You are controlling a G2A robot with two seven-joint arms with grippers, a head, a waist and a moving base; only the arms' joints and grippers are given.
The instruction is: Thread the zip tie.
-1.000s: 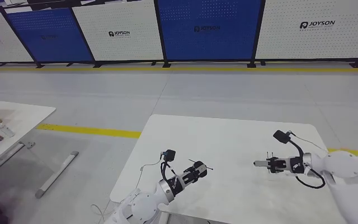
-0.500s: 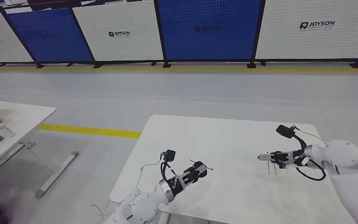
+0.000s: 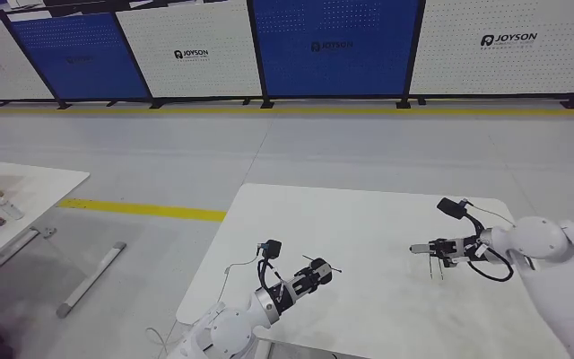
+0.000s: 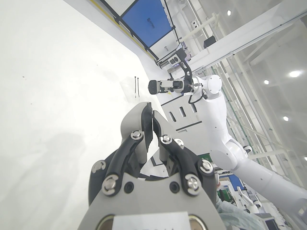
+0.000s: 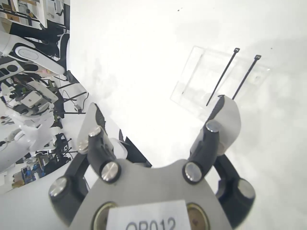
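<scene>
Two black zip ties (image 5: pixel 221 76) lie side by side on a clear plastic sheet (image 5: pixel 191 82) on the white table (image 3: pixel 359 224). My right gripper (image 5: pixel 159 110) hovers open just short of them, one fingertip (image 5: pixel 226 107) near their tail ends. The top view shows the right gripper (image 3: pixel 421 249) beside the two ties (image 3: pixel 437 267) at the table's right. In the left wrist view the same ties (image 4: pixel 137 88) lie beside the right gripper (image 4: pixel 152 87). My left gripper (image 4: pixel 152 118) is shut near the front edge, where a thin black zip tie (image 3: pixel 334 267) crosses the left gripper (image 3: pixel 320 269) at its tip.
The table's front edge (image 3: pixel 269 328) runs just under my left arm. Blue and white panels (image 3: pixel 332 45) stand across the floor behind. Another white table (image 3: pixel 36 193) sits off to the left.
My right gripper has shifted slightly toward the far side of the table, across the two ties. The left arm has stayed still.
</scene>
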